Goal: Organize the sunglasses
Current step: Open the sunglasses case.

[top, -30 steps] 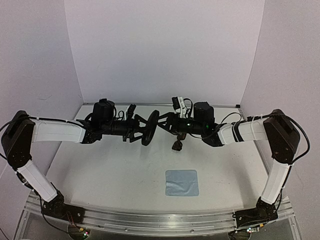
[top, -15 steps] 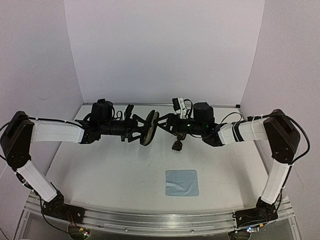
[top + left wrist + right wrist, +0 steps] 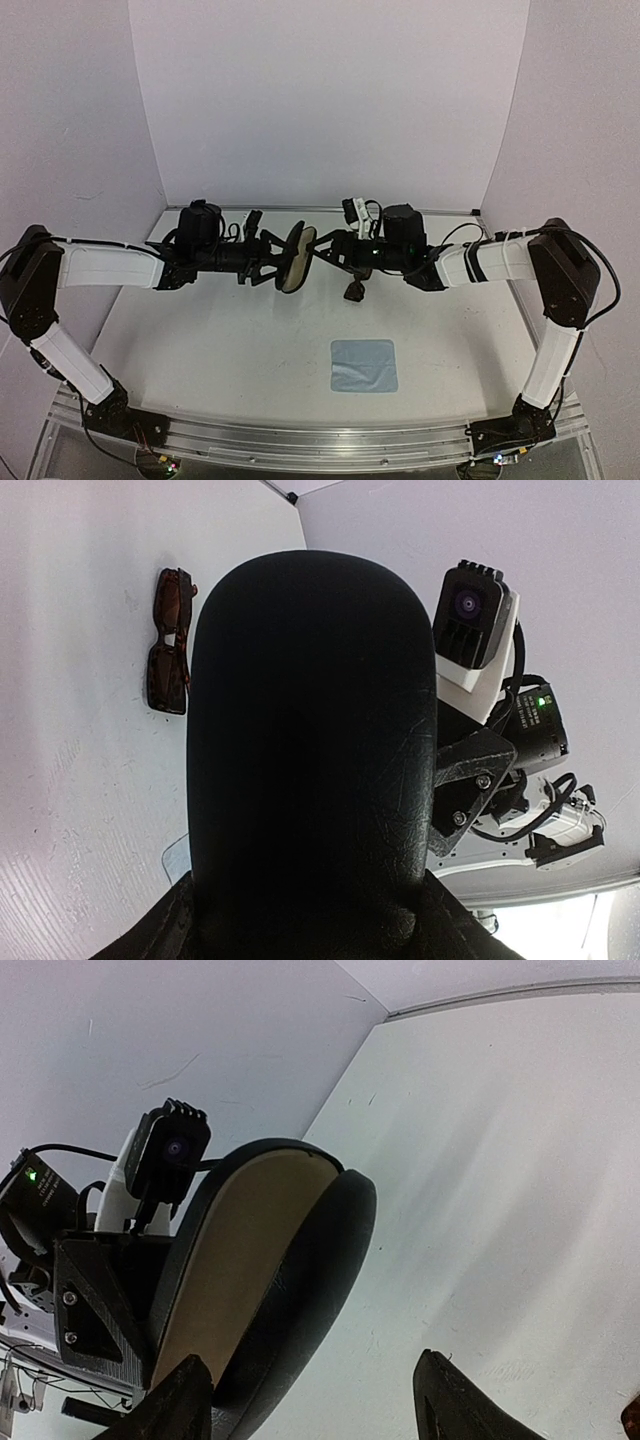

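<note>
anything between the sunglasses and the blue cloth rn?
Nothing. In the top external view, the stretch of white table between the sunglasses and the blue cloth is bare.

The black case (image 3: 310,760) fills the middle of the left wrist view and hides most of the desk (image 3: 80,780) behind it. Only dark stubs of the left gripper (image 3: 305,935) show, cut off by the bottom edge. A pale corner (image 3: 175,855) peeps out beside the case, too little of it to name.

In the right wrist view the bottom edge cuts the right gripper (image 3: 320,1400), and a dark brownish scrap (image 3: 630,1418) sits cropped in the lower right corner.

From above, the sunglasses (image 3: 353,291) are only a small dark blot.
</note>
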You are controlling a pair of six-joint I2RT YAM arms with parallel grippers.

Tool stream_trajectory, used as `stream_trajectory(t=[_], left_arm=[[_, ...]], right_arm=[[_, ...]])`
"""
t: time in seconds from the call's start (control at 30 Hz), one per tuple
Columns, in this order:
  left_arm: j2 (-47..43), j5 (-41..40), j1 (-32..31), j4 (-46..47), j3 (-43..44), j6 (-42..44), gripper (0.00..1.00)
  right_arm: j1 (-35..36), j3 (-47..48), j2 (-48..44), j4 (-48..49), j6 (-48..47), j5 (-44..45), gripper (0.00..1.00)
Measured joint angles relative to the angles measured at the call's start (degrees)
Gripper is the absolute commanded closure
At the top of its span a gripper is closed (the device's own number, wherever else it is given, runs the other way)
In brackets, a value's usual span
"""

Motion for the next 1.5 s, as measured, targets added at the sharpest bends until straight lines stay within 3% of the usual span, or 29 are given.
stream_trajectory(t=[0.97, 1.5], left_arm=[[-6.1, -0.5, 1.0, 0.4, -1.8, 0.3, 0.65], [-1.9, -3.4, 1.0, -0.7, -1.6, 5.6, 0.65]], right_arm=[[0.3, 2.0, 2.4, -7.5, -2.4, 2.7, 0.32], [0.0, 2.9, 2.1, -12.1, -4.8, 5.8, 0.27]])
